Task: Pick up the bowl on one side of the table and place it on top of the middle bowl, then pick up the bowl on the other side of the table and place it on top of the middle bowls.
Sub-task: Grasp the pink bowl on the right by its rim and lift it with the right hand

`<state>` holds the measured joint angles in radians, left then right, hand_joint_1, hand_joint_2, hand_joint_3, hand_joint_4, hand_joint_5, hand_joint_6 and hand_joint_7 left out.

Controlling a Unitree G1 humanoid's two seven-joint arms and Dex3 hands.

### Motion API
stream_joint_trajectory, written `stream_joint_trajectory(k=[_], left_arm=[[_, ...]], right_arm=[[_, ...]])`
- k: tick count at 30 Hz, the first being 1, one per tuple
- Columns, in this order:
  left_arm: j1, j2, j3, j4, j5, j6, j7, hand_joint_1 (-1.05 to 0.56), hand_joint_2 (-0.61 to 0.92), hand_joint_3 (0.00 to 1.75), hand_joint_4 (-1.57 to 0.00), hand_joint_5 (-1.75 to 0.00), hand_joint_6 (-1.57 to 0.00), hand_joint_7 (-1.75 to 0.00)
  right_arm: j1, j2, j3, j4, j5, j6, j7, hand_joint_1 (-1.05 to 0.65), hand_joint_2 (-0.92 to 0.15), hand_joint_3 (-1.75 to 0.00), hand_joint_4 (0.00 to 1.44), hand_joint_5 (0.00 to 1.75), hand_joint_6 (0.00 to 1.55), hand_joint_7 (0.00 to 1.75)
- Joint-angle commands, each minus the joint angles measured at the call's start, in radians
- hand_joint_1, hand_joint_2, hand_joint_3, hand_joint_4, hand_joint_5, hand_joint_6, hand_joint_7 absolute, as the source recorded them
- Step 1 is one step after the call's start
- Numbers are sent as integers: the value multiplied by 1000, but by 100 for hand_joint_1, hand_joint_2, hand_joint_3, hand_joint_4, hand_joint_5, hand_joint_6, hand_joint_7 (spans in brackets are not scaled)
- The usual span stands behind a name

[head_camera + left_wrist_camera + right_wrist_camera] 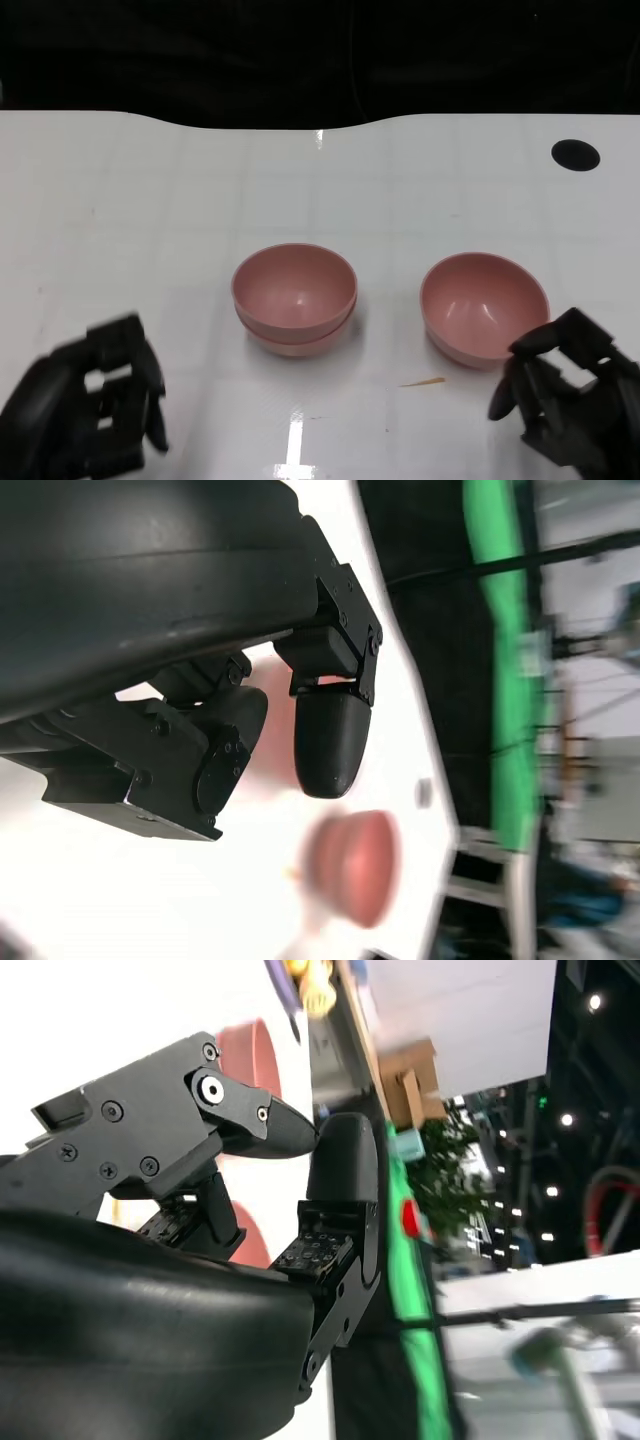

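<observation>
One pink bowl (295, 285) already sits inside the middle bowl (297, 340) at the table (150, 200) centre, and the last bowl (484, 308) stands to their right. The right hand (568, 400) is just beside this bowl with fingers closed, holding nothing. The left hand (90, 405) hovers near the table's front edge, also closed and holding nothing.

The black left hand (215, 715) hangs over the glossy white table (110, 900), fingers (328, 742) closed and holding nothing. Beyond them sits a blurred round pink plastic bowl (355, 865). A green strip (505, 630) stands past the table's edge.
</observation>
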<state>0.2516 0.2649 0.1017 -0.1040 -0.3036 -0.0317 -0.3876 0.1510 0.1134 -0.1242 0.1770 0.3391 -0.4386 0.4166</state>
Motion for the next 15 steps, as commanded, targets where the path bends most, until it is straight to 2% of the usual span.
stream_joint_trajectory(k=[1, 8, 13, 15], left_arm=[[-7, 4, 4, 24, 26, -46, -17, 23, 69, 123, -80, -175, -65, -175], [-9, -1, 6, 33, 31, -59, -22, 24, 69, 122, -80, -175, -66, -175], [-25, 1, 8, 59, 22, -41, -29, 22, 70, 122, -80, -175, -66, -175], [-25, 2, 7, 58, 27, -32, -27, 22, 70, 122, -80, -175, -66, -175]], right_arm=[[-10, -14, 1, 22, -16, -47, 2, -18, -65, -88, 81, 159, 77, 123], [-14, -17, 5, 35, -15, -64, -1, -18, -65, -89, 81, 158, 78, 122], [-6, -13, 13, 33, -21, -119, 7, -14, -65, -92, 85, 149, 80, 116], [-9, -35, 7, 42, -120, -294, -3, -15, -67, -90, 80, 145, 80, 109]])
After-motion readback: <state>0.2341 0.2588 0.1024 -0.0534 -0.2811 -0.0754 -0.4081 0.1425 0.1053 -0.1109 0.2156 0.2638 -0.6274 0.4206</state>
